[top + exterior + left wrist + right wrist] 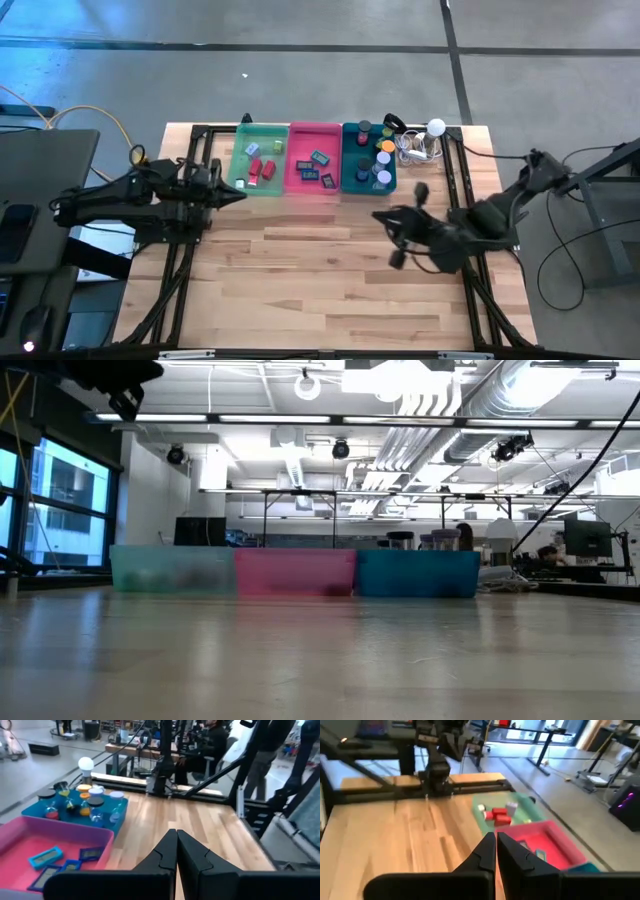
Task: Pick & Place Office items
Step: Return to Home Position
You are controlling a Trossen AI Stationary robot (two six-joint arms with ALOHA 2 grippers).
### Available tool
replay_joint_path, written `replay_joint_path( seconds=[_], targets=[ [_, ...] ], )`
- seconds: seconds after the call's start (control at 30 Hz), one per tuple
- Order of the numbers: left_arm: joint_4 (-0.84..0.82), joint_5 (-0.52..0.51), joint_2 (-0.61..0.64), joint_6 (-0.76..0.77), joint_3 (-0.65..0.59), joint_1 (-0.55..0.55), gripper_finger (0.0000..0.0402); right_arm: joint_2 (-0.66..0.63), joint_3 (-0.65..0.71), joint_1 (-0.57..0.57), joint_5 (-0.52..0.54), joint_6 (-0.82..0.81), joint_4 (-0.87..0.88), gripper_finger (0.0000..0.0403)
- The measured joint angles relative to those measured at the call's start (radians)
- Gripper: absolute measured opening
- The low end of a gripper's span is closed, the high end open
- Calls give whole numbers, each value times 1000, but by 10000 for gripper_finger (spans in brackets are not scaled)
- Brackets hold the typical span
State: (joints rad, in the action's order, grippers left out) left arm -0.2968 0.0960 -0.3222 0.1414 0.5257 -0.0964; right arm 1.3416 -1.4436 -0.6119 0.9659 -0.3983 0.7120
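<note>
**Both arms empty, trays filled: withdrawing cleanly**

At the far left of the light wooden table (330, 270), the left gripper (235, 192) hovers beside the near-left corner of the green plastic tray (260, 126). Its wrist view shows the two dark fingers (165, 855) pressed together with nothing between them.

The office items lie in the three trays, which stand side by side along the far edge. The small red blocks (268, 168) are in the green tray, and the flat blue clips (320, 158) are in the pink plastic tray (300, 140). The capped little cylinders (383, 157) stand in the teal plastic tray (350, 150). None shows on the open boards.

Further right, the right gripper (385, 218) hangs over bare wood in front of the teal tray. Its fingers (485, 857) are also closed flat against each other and hold nothing.

Sorting looks finished, so the step in hand is likely only the retreat to rest. To do it well, each arm would rise before folding back along its own side, so no finger catches a tray wall. The right arm should also pass wide of the white ball with its cables (436, 127) at the far right corner. Closed fingers make the slimmest shape for clearing the black frame rails (190, 230).
</note>
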Motion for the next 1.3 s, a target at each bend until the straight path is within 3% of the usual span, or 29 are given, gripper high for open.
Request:
replay_joint_path(
  seconds=[0.17, 0.3, 0.53, 0.63, 0.7, 0.97, 1.3],
  targets=[
    [19, -25, 0, -40, -41, 5, 0, -196, 302, -67, 39, -107, -107, 4],
    [18, -26, 0, -45, -79, 5, 0, -360, 584, -85, 26, -123, -342, 4],
    [16, -26, 0, -85, -127, 5, 0, -592, 1012, -46, -205, 141, -964, 4],
    [16, -23, 0, -85, -134, 5, 0, -661, 1154, -19, -345, 231, -1138, 4],
    [17, -21, 0, -88, -135, 5, 0, -709, 1229, -1, -375, 252, -1223, 4],
    [17, -23, 0, -126, -135, 5, 0, -857, 1422, 67, -517, 273, -1361, 4],
    [71, -19, 0, -68, -198, 5, 0, -933, 1435, 158, -578, 374, -1272, 4]
  ],
)
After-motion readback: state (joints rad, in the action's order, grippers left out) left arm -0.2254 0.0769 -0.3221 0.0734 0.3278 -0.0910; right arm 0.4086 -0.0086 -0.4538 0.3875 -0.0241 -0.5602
